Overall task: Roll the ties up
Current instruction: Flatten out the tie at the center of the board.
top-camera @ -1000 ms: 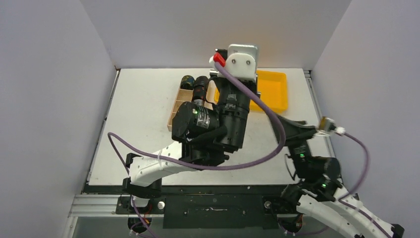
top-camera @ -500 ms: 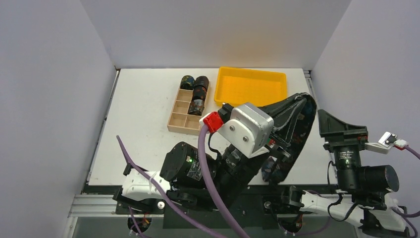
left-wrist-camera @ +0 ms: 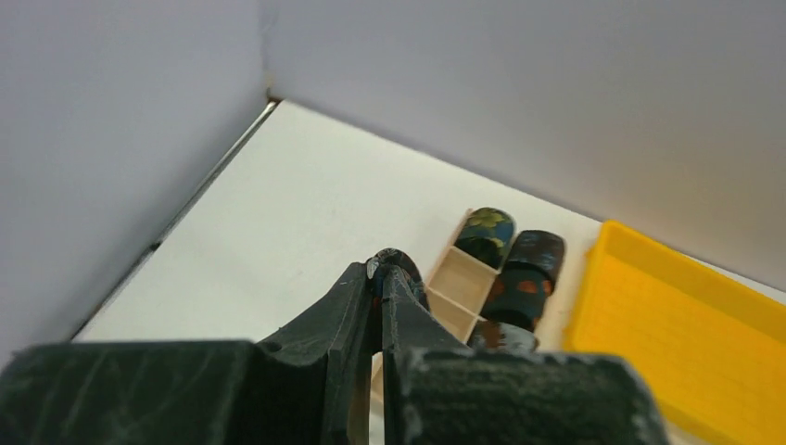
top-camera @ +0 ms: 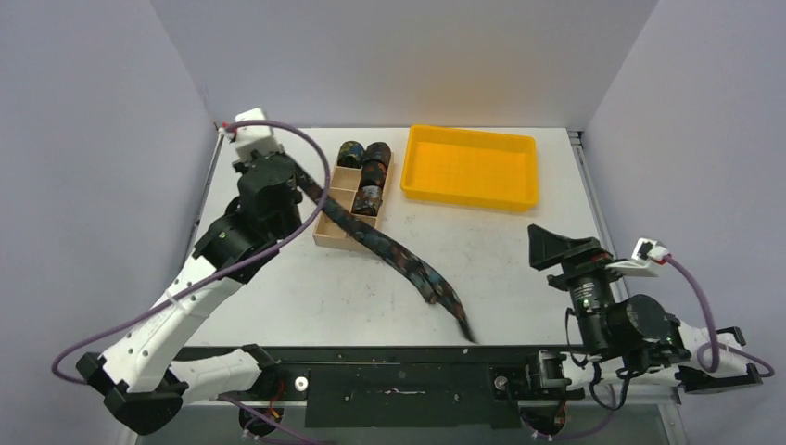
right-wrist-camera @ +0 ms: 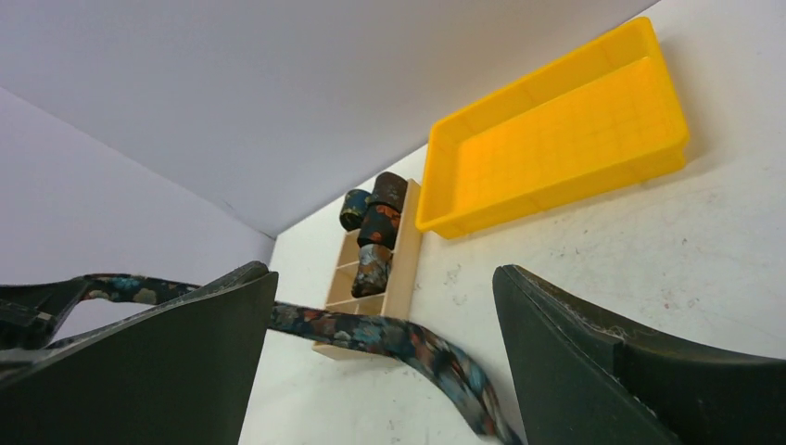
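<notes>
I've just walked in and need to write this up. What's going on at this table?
The left claw is shut on one end of an unrolled dark printed tie. It holds that end up at the far left, so the strip runs across the wooden box and down onto the table near the front edge. Four rolled ties already sit in the box. The right claw is open at the near right, holding nothing.
</notes>
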